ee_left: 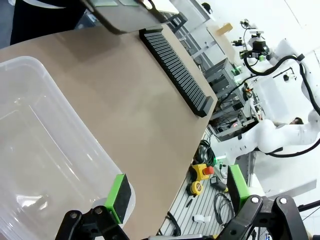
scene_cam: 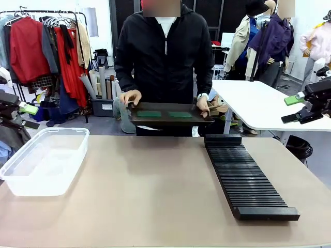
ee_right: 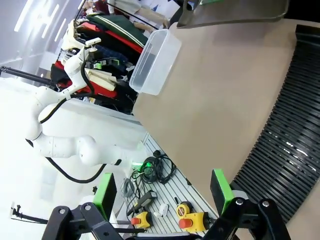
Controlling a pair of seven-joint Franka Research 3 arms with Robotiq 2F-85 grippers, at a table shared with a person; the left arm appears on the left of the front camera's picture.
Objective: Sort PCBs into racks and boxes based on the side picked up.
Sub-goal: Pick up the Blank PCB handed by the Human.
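L hand, R hand wide in wrist cams; front: 2 PCBs on person's tray.

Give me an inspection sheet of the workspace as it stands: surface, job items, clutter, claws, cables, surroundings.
Surface: tan table, bare between the tub and the rack.
Job's things: clear tub on the robot's left, nothing seen inside; black slotted rack on its right, slots look empty; two green boards flat on a dark tray that a person holds at the far edge.
Clutter: nothing seen on the table.
Claws: left claw open, above the tub's near end; right claw open, near the rack's end.
Cables: cables coiled below the table's near edge.
Surroundings: clothes rail, white table.
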